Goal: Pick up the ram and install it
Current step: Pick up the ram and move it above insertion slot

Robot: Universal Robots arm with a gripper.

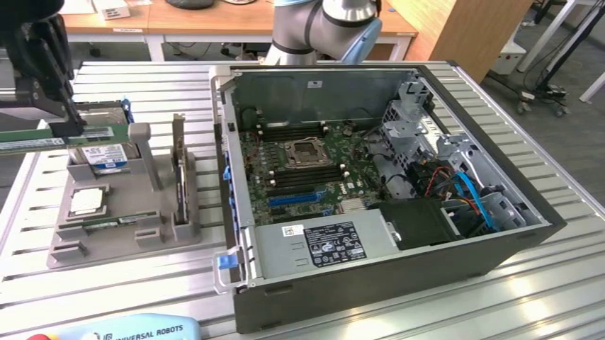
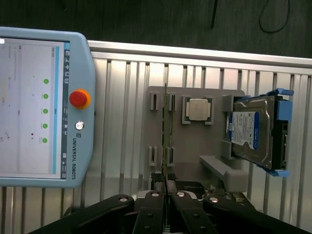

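The ram [image 1: 33,139] leaves exterior view's left edge.

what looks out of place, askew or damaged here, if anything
Nothing stands out. The gripper is shut on the ram over the grey holder, the hard drive and processor sit in their cradles, and the open computer case shows nothing loose or spilled.

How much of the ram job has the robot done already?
Picking up looks done: the gripper is shut on the ram, holding it above the gray holder. Installing is left: the ram is not yet at the motherboard inside the open computer case.
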